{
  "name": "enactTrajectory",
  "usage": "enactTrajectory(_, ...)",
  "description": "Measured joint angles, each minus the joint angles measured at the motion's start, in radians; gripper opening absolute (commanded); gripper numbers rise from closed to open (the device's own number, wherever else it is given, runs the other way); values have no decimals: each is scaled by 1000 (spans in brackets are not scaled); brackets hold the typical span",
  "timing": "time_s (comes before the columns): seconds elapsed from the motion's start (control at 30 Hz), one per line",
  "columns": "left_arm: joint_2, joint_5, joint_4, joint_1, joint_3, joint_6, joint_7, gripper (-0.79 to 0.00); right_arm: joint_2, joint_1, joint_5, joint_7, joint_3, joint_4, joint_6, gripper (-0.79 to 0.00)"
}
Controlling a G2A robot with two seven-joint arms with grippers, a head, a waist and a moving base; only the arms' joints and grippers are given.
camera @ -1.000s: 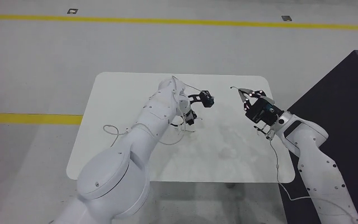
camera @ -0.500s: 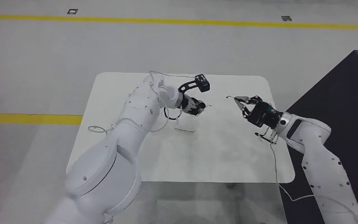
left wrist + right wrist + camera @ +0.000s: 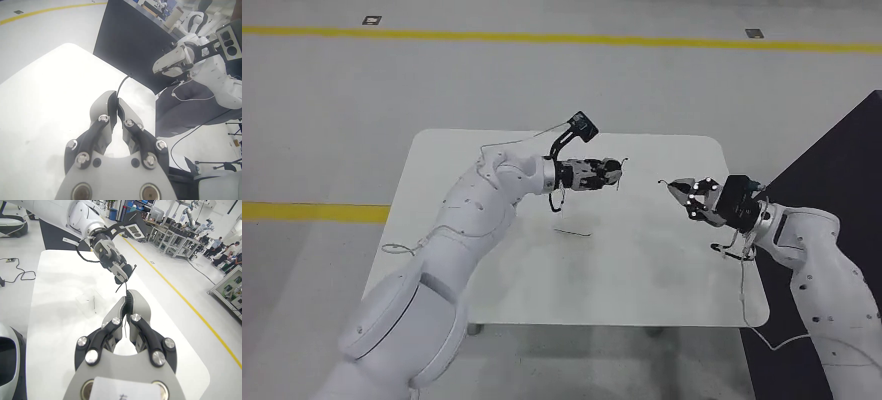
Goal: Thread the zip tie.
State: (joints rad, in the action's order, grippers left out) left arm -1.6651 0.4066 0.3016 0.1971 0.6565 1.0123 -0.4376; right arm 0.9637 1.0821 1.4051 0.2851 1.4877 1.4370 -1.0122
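Note:
My left gripper [image 3: 617, 169] hangs above the far middle of the white table [image 3: 457, 215], shut on a black zip tie [image 3: 122, 83]. The tie's curved end with its small head [image 3: 135, 266] sticks out past the fingertips. My right gripper [image 3: 672, 187] faces it from the right, a short gap away. It is shut on a second thin black strand [image 3: 125, 325] that runs between its fingers and pokes out at the tip. In the right wrist view the left gripper [image 3: 123, 276] sits just beyond my right gripper [image 3: 127, 294].
Another black zip tie [image 3: 572, 233] lies loose on the table's middle, also seen on the tabletop [image 3: 94, 305]. A dark panel [image 3: 842, 160] stands off the table's right edge. Yellow floor lines run behind and to the left of the table.
The left arm has swung outward and toward the right gripper, carrying its zip tie. The right gripper has turned and shifted slightly nearer; the gap between them has narrowed.

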Motion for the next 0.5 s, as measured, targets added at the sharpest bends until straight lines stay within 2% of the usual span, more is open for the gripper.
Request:
enactTrajectory(0.07,2,-26,26,17,11,0,11,-785,0,9,-12,-11,-13,2,0,-785)
enactTrajectory(0.17,22,-174,134,62,63,0,-18,-785,-4,7,-81,-64,-51,-22,0,-785)
enactTrajectory(0.27,64,-401,265,121,128,0,-189,-785,-23,-20,-196,-138,-97,-61,0,-785)
enactTrajectory(0.33,93,-564,352,165,160,0,-354,-785,-40,-37,-293,-187,-128,-78,0,-785)
enactTrajectory(0.4,119,-672,423,200,138,-13,-457,-785,-62,-54,-390,-244,-164,-76,0,-785)
enactTrajectory(0.5,153,-746,472,211,87,-46,-436,-785,-100,-60,-526,-317,-228,-32,0,-785)
